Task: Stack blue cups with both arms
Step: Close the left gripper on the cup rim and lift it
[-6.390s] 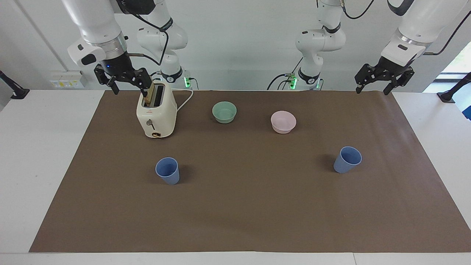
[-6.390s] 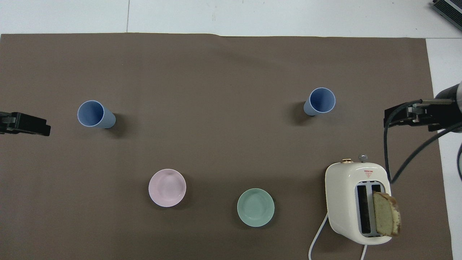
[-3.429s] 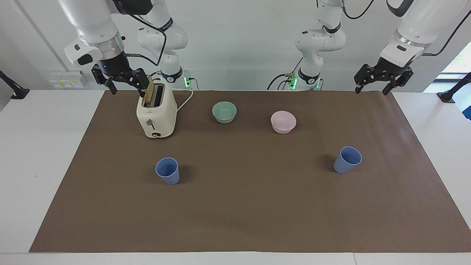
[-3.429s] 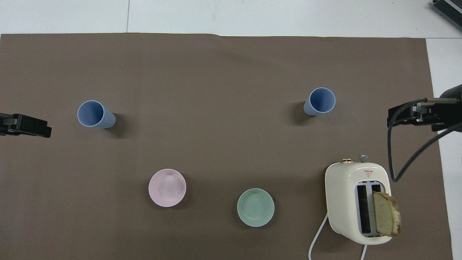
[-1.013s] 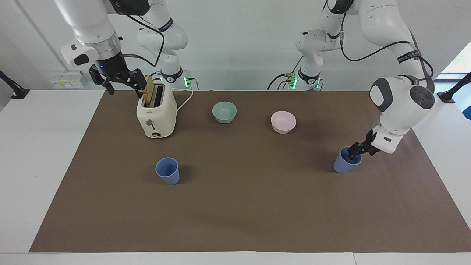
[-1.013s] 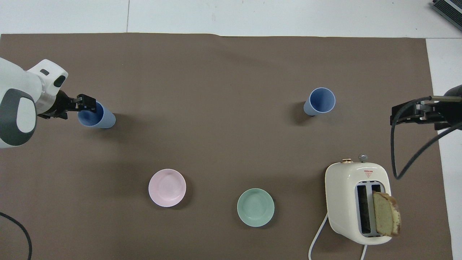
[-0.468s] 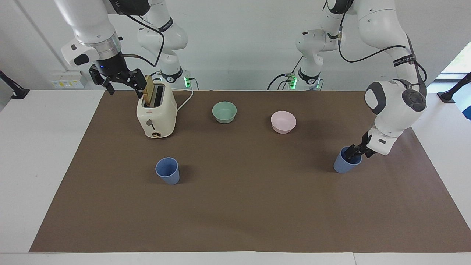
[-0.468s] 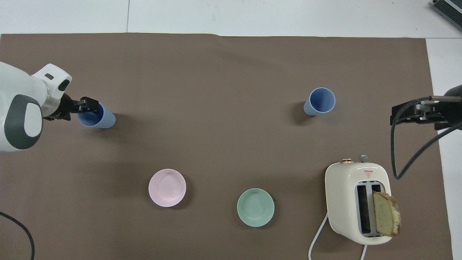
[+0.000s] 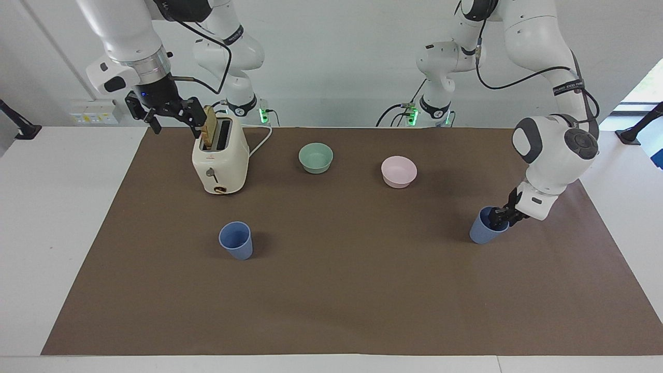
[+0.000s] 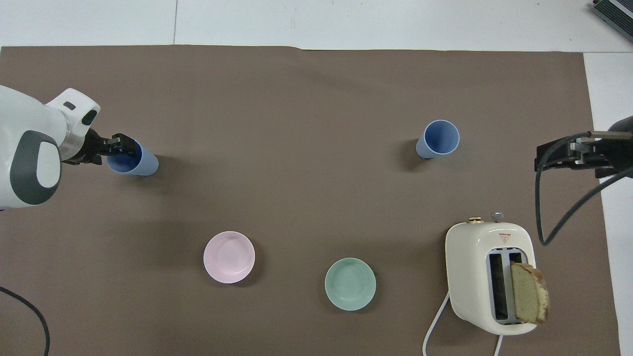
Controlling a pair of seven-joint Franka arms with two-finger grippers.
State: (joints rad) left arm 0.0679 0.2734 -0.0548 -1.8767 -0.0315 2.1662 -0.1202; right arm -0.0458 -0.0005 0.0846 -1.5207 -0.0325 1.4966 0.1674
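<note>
White wall (image 9: 336,62), brown-covered table (image 9: 331,311)

1. Open mat (image 9: 352,290) between the two cups (image 9: 236,240) (image 9: 484,228); nothing in the way.
2. Toaster (image 9: 220,158), green bowl (image 9: 315,157), pink bowl (image 9: 398,171) lined up nearer the robots.

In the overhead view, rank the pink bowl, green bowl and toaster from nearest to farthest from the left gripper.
From the left gripper, at the cup toward the left arm's end:
1. Pink bowl, nearest.
2. Green bowl, mid-table.
3. Toaster, at the right arm's end.
</note>
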